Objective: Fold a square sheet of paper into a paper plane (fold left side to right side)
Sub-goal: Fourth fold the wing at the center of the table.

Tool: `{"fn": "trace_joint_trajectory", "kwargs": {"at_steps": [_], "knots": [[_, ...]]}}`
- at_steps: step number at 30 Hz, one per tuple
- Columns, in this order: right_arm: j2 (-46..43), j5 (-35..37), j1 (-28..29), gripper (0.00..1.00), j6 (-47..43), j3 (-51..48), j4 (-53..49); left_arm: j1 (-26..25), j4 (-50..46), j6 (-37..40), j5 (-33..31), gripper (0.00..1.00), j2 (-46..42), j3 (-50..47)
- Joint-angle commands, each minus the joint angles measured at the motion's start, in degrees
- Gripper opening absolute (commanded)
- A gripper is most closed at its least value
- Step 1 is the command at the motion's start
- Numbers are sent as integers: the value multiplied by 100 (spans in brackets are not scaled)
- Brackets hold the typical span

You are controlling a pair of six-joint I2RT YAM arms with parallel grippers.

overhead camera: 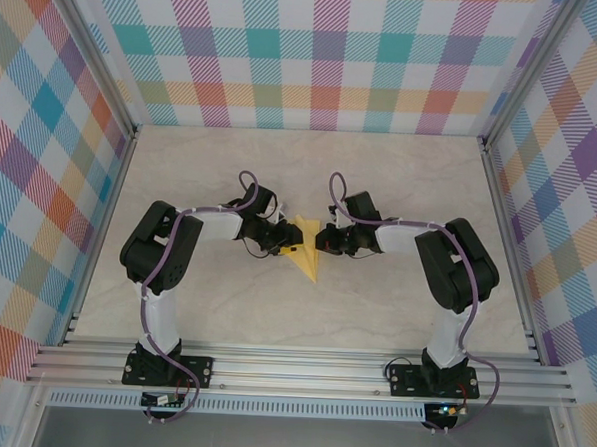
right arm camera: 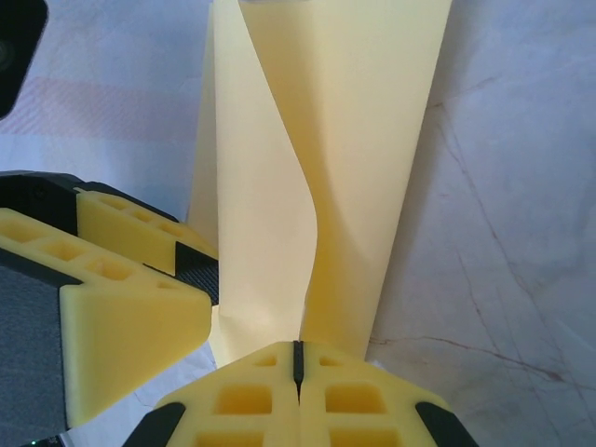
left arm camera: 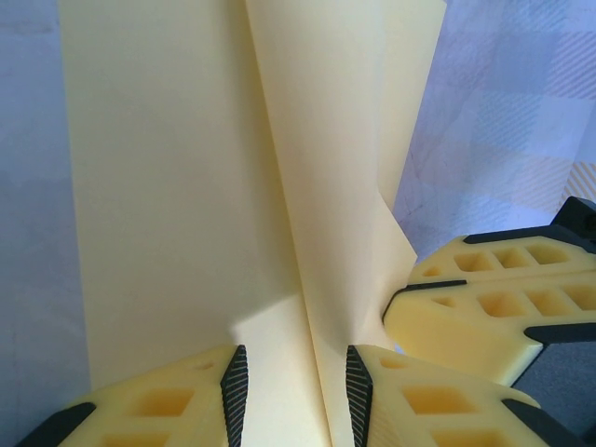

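The square sheet of paper (overhead camera: 306, 256), yellow, is folded into a narrow pointed shape at the table's middle, with its tip toward the near right. My left gripper (overhead camera: 290, 241) meets it from the left. Its jaws (left arm camera: 296, 372) stand apart, astride the centre crease, with paper (left arm camera: 186, 186) spread between the pads. My right gripper (overhead camera: 325, 240) comes in from the right. Its jaws (right arm camera: 298, 349) are pressed together where a curled, lifted layer of the paper (right arm camera: 363, 140) runs into their seam. Each wrist view has the other gripper's yellow fingers close beside the paper.
The pale marbled tabletop (overhead camera: 281, 173) lies open on all sides of the paper. Checkered walls (overhead camera: 41, 170) enclose the left, right and back. Aluminium rails (overhead camera: 301, 369) carrying both arm bases cross the near edge.
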Motion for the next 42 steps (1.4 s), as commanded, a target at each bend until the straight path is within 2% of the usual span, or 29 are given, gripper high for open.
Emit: {"fn": "trace_joint_trajectory", "kwargs": {"at_steps": [1, 29, 38, 42], "knots": [[-60, 33, -43, 0, -213, 1, -189, -72, -153, 48, -131, 35, 43, -6], [270, 252, -43, 0, -389, 204, -619, -71, -155, 55, -56, 35, -1, 52], [450, 239, -30, 0, -414, 248, -759, -72, -602, 263, 72, 41, -543, 329], [469, 267, -38, 0, -420, 240, -764, -72, -777, 299, 120, 39, -790, 375]]}}
